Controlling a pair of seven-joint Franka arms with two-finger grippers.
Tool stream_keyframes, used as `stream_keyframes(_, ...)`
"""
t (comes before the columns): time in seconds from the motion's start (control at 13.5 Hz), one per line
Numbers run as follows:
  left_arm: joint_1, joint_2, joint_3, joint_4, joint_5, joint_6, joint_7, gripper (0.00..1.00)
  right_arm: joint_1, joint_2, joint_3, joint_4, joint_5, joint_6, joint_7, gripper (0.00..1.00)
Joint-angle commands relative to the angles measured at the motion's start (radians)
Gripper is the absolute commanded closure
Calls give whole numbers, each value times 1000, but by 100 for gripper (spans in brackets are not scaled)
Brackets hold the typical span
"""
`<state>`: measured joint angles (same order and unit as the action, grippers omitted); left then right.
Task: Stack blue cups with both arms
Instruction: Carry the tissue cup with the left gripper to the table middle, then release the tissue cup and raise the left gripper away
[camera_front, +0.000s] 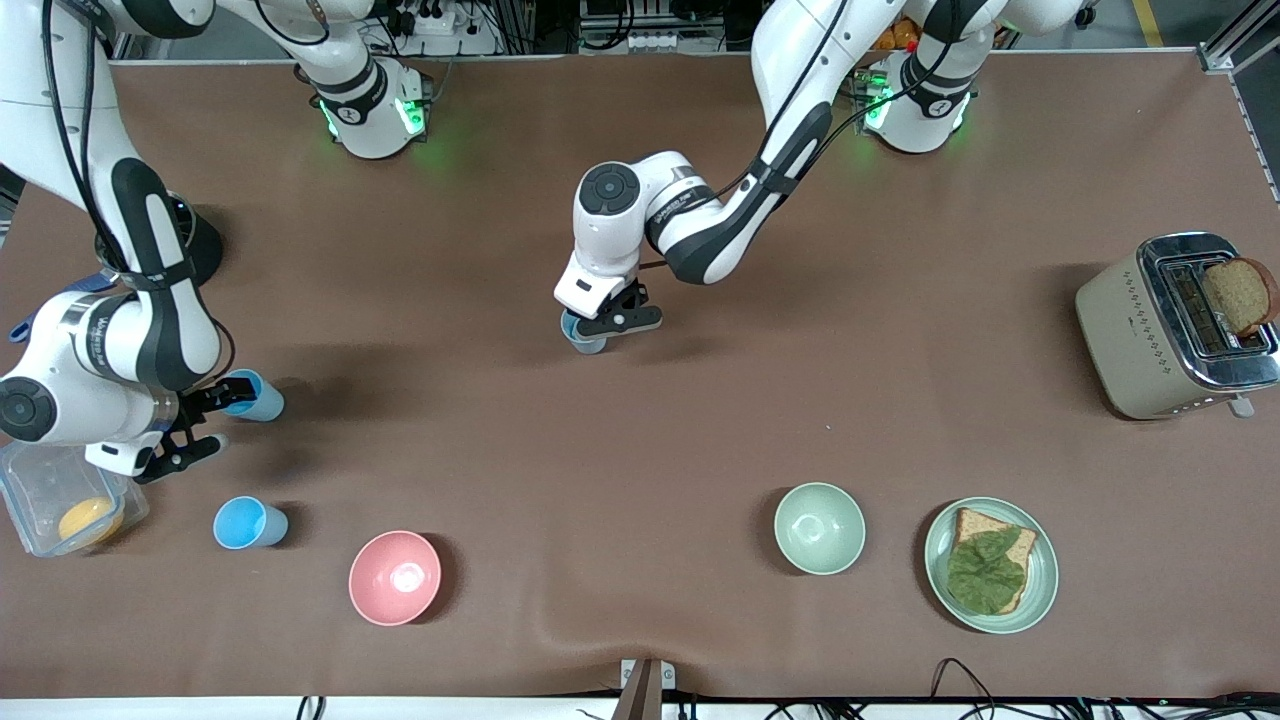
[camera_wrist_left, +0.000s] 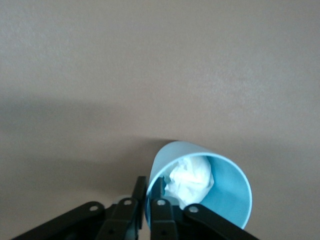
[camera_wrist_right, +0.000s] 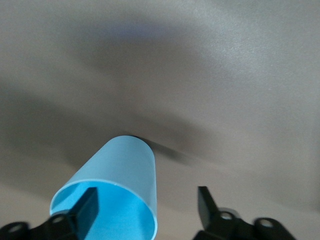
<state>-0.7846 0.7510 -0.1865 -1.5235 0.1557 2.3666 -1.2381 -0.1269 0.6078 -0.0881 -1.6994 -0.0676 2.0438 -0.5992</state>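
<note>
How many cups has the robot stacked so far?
None yet. The left gripper pinches the rim of one blue cup. The right gripper is open astride the wall of a second cup. A third cup stands alone. All the stacking is left.

Three upright blue cups (camera_front: 250, 523), apart
</note>
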Motion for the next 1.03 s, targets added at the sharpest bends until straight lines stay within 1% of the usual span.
stream_keyframes(0.0, 1, -50, 10, 32, 48, -94, -24, 0, 0, -5, 2, -19, -8, 10, -11, 100)
stream_keyframes(0.22, 19, -181, 4, 25, 42, -170, -24, 0, 0, -7, 2, -22, -8, 7, -11, 100)
stream_keyframes(0.3, 19, -230, 5, 28, 41, -223, -18, 0, 0, -8, 2, -22, -8, -2, -10, 100)
stream_keyframes(0.37, 24, -277, 7, 31, 50, -274, -9, 0, -2, -19, 4, -19, -1, -31, -5, 100)
stream_keyframes(0.44, 50, -327, 7, 29, 51, -315, 9, 0, -3, -28, 7, -8, 3, -80, -7, 100)
stream_keyframes(0.66, 195, -451, 7, 26, 51, -433, 41, 0, 4, -88, 28, -3, 52, -189, -1, 100)
stream_keyframes(0.81, 307, -508, 7, 26, 53, -478, 122, 0, 7, -115, 47, 12, 89, -269, -8, 100)
stream_keyframes(0.89, 362, -533, 6, 25, 53, -490, 185, 0, 12, -141, 80, 18, 91, -298, -10, 100)
stream_keyframes(0.96, 430, -553, 4, 26, 45, -495, 301, 0, 26, -179, 112, 20, 89, -333, 4, 100)
